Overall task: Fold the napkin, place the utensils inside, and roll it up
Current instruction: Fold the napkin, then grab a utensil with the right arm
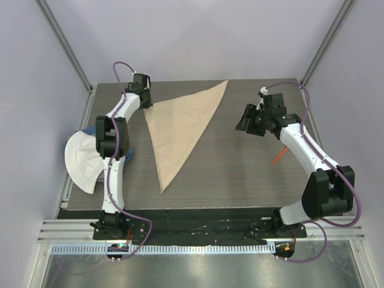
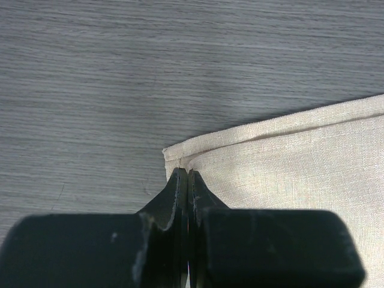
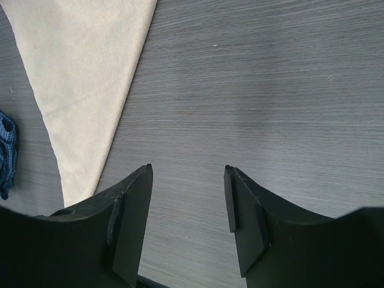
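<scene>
Beige cloth napkin (image 1: 180, 129) folded into a triangle; left tool (image 2: 188, 174) closed (touching its corner), right tool (image 3: 188, 171) partly open.

napkin (image 1: 180, 129) left, utensil (image 1: 277, 159) (maybe one) right

Left arm (image 1: 111, 180), right arm (image 1: 305, 146) were white-shelled, black-jointed, purple cables (image 1: 115, 68) looped alongside. My left gripper (image 2: 183, 174), right gripper (image 3: 187, 174) were matte black, wedge-fingered, scuffed; right had flat pads (image 3: 115, 228).

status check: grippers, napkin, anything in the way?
Left gripper shut on napkin corner. Right gripper open over bare table. Napkin folded to triangle, lying flat. Orange utensil off right, partly hidden; nothing in the way.
</scene>
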`<action>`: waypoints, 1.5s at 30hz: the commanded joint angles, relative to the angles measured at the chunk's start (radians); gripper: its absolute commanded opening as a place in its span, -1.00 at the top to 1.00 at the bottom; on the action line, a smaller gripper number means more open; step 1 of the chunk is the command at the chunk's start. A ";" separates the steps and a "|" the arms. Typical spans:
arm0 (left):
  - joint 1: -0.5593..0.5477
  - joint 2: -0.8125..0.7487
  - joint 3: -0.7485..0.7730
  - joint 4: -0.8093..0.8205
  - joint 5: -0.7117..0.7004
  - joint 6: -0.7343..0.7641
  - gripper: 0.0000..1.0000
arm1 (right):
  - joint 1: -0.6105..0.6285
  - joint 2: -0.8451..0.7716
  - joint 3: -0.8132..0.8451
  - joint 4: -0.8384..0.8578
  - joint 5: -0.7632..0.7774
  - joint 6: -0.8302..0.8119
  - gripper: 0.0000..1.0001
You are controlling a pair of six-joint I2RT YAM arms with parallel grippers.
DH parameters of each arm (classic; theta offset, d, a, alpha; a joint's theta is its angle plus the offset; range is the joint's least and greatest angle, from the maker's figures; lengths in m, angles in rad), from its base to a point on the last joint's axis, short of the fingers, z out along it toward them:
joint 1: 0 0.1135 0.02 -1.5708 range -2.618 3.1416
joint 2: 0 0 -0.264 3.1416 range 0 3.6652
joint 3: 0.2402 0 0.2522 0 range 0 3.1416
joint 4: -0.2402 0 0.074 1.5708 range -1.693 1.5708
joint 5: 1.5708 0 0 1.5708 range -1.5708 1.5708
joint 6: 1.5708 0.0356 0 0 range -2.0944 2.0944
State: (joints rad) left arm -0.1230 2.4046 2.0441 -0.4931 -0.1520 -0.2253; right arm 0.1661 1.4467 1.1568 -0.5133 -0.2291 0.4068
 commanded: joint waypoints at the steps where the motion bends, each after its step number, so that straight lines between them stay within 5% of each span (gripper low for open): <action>1: 0.013 -0.016 0.042 -0.012 -0.020 0.026 1.00 | -0.014 -0.009 0.009 -0.019 0.033 0.015 -0.18; 5: 0.017 -0.042 0.045 -0.016 -0.034 0.026 0.63 | -0.036 -0.019 0.015 -0.056 0.065 -0.002 -0.18; 8: 0.017 -0.088 0.054 -0.035 -0.041 0.027 -0.06 | -0.083 -0.025 0.023 -0.106 0.132 -0.017 -0.18; 9: 0.016 -0.104 0.060 -0.038 -0.047 0.026 -0.45 | -0.097 -0.028 0.023 -0.119 0.148 -0.020 -0.18; 12: 0.017 -0.180 0.076 -0.082 -0.057 -0.006 -0.78 | -0.154 -0.034 0.001 -0.137 0.224 -0.016 -0.19; 27: 0.000 -0.804 -0.590 -0.101 0.098 -0.171 -0.82 | -0.395 0.130 -0.051 -0.083 0.425 0.001 -0.12; 45: -0.001 -0.849 -0.667 -0.070 0.223 -0.186 -0.79 | -0.395 0.316 -0.086 0.019 0.522 -0.006 0.07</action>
State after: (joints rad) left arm -0.1204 1.5772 1.3682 -0.5869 0.0288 -0.3946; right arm -0.2264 1.7420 1.0615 -0.5411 0.2058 0.4099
